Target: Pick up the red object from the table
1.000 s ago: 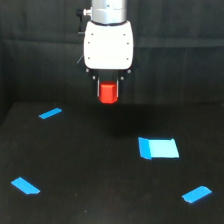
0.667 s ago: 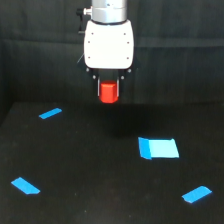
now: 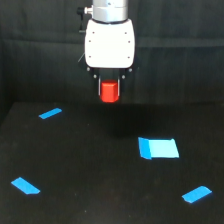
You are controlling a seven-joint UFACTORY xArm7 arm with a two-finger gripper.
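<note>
Exterior view shows the claw (image 3: 110,92) pinching the red object (image 3: 110,91) between its fingers, well above the table (image 3: 90,170). Judging by that gap, the pickup looks essentially done.

Red object (image 3: 109,92), upright stubby cylinder, held above the black table (image 3: 90,165)

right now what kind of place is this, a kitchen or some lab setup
Most likely a lab test rig, not a kitchen: a matte black table marked with blue tape strips, a black curtain behind, and a pincer holding the red object.
</note>
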